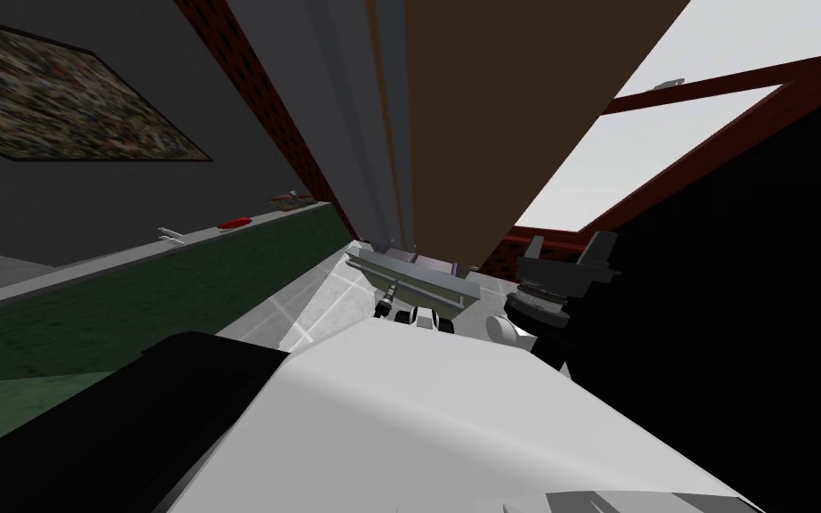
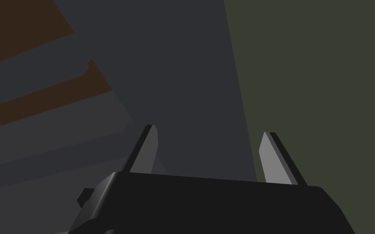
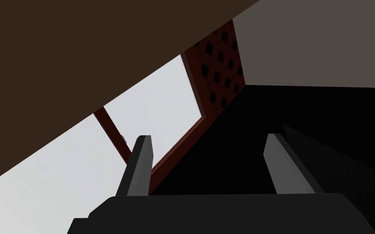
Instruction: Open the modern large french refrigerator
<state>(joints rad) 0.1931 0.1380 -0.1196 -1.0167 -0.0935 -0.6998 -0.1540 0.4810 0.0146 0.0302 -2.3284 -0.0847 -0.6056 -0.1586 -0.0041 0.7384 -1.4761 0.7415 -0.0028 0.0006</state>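
Observation:
The refrigerator (image 1: pixel 346 116) is a tall grey body with long vertical seams, straight ahead of me and very close. A brown panel (image 1: pixel 489 107) stands against its right side. My left gripper (image 2: pixel 210 131) is open with nothing between its fingers. It faces a dark grey flat surface (image 2: pixel 174 61) crossed by brown strips. My right gripper (image 3: pixel 209 137) is open and empty too. It points past the brown panel (image 3: pixel 81 53) toward a window (image 3: pixel 158 109). In the head view its dark body (image 1: pixel 569 267) hangs right of the refrigerator's foot.
A green-fronted counter (image 1: pixel 133 303) with a grey top runs along my left, carrying a small red thing (image 1: pixel 235 222). A red-framed window (image 1: pixel 667 134) lies to the right, with a black area (image 1: pixel 756 312) below it. Pale tiled floor (image 1: pixel 311 303) shows before the refrigerator.

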